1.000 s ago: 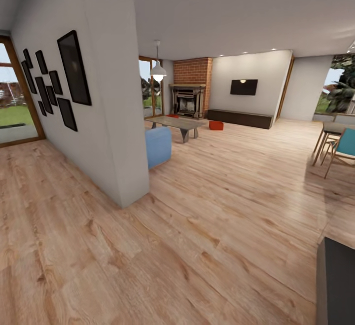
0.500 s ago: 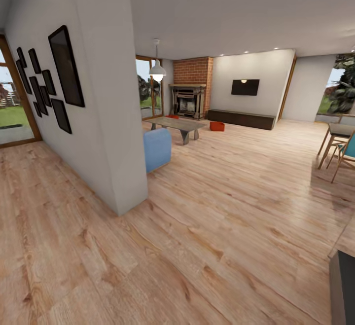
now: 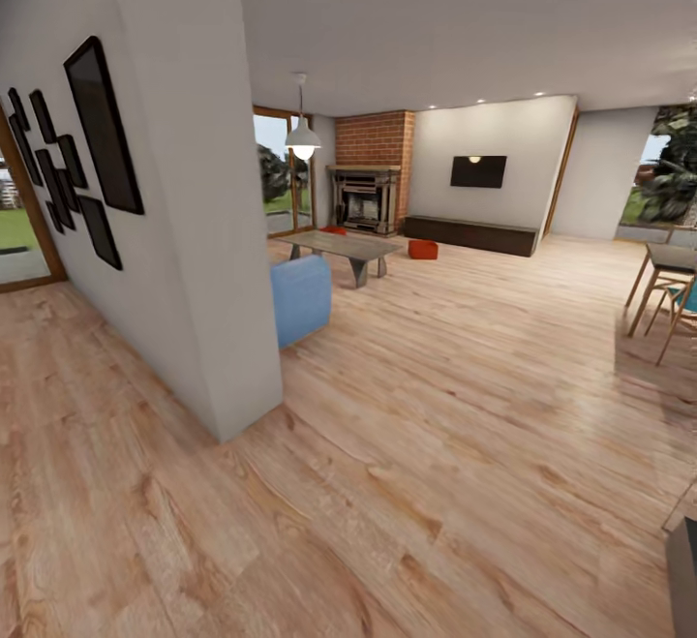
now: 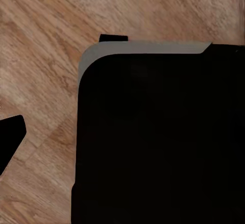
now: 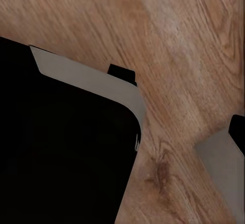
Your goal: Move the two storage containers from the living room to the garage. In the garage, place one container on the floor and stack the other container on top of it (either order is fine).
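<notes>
- While neither wrist view gives a clean look at the jaws, how far open either pair stands cannot be told; nothing orange-red is near them, so by the look of it they hold nothing.
- Left wrist view: a dark rounded body with a pale grey edge (image 4: 143, 48) hangs over light wood plank floor (image 4: 46, 40), with a small dark tip at the frame's side.
- Right wrist view: the same kind of dark, grey-edged body (image 5: 87, 78) above the planks, a grey piece at the far corner.
- Since a second ago the whole head view has slid: the white partition wall (image 3: 194, 231) with its black picture frames (image 3: 102, 130) looms larger and the dining chairs (image 3: 678, 304) sit nearer the frame's edge. That is the camera travelling, not the furniture, and suggests the robot is rolling on into the living room.
- Well ahead, the two storage containers lie on the floor: one (image 3: 423, 249) between the grey coffee table (image 3: 344, 247) and the long dark cabinet (image 3: 471, 234), the other (image 3: 334, 229) partly hidden behind the table, before the brick fireplace (image 3: 366, 195).
- Both bins lie well apart from the jaws; pickup is not yet begun, and the garage leg lies further off.
- A light blue sofa (image 3: 300, 297) juts past the wall's end, beside the likely path.
</notes>
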Controlling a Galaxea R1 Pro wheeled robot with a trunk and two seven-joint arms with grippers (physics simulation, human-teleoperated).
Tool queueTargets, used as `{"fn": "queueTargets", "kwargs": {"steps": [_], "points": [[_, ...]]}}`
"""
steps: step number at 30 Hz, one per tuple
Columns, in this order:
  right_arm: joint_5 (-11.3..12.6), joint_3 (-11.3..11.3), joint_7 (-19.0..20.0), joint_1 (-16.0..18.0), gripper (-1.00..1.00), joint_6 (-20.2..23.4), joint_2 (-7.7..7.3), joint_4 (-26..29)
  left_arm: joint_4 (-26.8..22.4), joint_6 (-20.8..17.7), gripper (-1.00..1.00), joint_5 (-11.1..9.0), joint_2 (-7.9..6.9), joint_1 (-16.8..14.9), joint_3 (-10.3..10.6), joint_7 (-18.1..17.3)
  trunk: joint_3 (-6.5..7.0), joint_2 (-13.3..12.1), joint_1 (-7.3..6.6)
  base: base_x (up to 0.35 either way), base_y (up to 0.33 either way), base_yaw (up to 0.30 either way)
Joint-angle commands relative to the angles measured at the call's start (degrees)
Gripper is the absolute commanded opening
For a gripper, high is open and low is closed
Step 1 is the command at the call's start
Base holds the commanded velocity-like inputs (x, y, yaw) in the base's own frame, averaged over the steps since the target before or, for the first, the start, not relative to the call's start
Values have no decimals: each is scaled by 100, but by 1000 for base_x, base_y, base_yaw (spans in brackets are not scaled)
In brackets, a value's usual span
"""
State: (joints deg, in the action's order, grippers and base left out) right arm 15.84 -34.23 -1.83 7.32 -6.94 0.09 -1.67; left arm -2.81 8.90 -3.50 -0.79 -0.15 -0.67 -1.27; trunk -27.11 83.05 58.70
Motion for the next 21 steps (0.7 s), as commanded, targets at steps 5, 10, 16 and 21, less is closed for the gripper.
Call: {"fn": "queueTargets", "kwargs": {"steps": [5,10,16,21], "points": [[50,-48,-1,7,100,-35,5,-18,5,15,100,-37,-1,-3,-3,-12,-6,3,3,322,0,-236],[50,-49,-1,7,100,-35,4,-18,6,15,100,-37,-1,-3,-3,-14,-6,3,3,322,0,-242],[50,-49,-1,7,100,-32,0,-18,5,15,100,-37,-1,-1,-3,-11,-6,3,3,322,0,-242],[50,-48,-1,7,100,-34,-1,-18,4,15,100,-37,-1,-3,-3,-12,-6,3,3,322,0,-242]]}}
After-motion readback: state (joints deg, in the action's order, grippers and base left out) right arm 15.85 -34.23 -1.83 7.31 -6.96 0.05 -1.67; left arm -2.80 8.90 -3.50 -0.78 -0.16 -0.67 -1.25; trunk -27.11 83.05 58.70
